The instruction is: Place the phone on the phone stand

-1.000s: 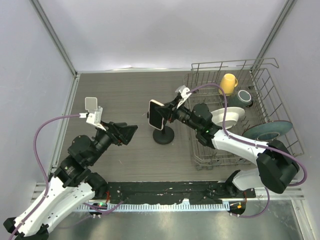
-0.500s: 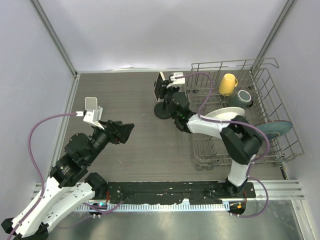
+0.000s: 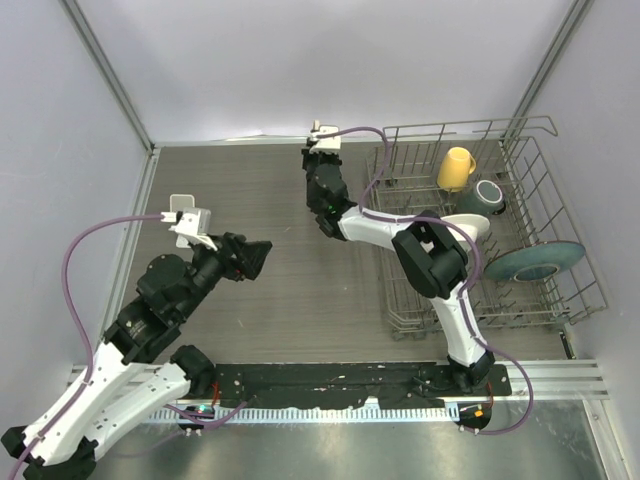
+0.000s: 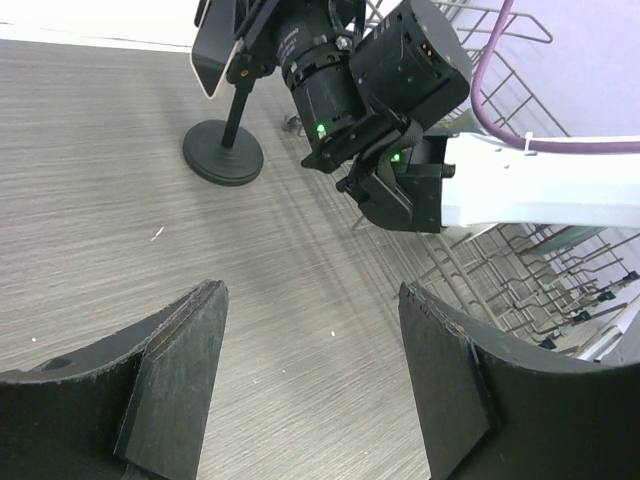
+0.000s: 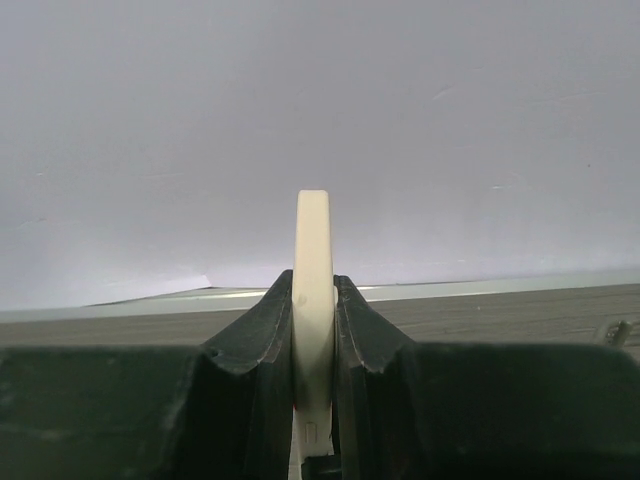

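Observation:
The phone (image 4: 213,42) is cream-edged with a dark face. It sits at the top of the black phone stand (image 4: 224,160), whose round base rests on the table. My right gripper (image 4: 262,45) is shut on the phone; in the right wrist view its fingers (image 5: 270,320) clamp the phone's cream edge (image 5: 313,230). In the top view the right gripper (image 3: 318,180) is at the back middle of the table, and its wrist hides phone and stand. My left gripper (image 3: 255,258) is open and empty above the table at left-centre, its fingers (image 4: 185,340) spread wide.
A wire dish rack (image 3: 520,300) fills the right side, holding a yellow cup (image 3: 457,166), a grey cup (image 3: 489,195) and plates (image 3: 535,262). The back wall is close behind the right gripper. The right arm (image 4: 520,185) stretches across in front of the rack.
The right gripper has moved from the table's middle to the far back, taking the phone and the stand along. The left arm has shifted slightly and stays open.

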Robot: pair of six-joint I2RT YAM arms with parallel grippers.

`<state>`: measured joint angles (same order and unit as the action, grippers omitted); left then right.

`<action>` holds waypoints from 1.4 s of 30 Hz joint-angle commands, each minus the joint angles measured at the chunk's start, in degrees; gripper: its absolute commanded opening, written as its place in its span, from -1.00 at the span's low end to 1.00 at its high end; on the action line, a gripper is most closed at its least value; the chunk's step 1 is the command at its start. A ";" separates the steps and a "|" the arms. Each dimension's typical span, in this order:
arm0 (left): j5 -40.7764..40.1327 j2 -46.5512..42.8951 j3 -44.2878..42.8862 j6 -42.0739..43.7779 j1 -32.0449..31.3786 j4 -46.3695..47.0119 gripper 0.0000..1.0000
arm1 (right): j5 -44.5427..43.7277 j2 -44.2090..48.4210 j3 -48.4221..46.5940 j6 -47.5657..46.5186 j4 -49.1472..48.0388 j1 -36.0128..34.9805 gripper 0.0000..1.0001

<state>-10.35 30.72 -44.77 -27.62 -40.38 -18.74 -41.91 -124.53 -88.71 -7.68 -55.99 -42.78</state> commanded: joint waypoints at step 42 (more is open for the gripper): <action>-22.33 8.93 -14.91 -17.20 0.21 -29.07 0.72 | 10.00 22.38 -1.38 7.24 26.00 3.06 0.68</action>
<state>-26.65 42.44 -58.06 -39.57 -40.38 -45.36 -32.84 -109.34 -90.32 -2.04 -32.99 -39.33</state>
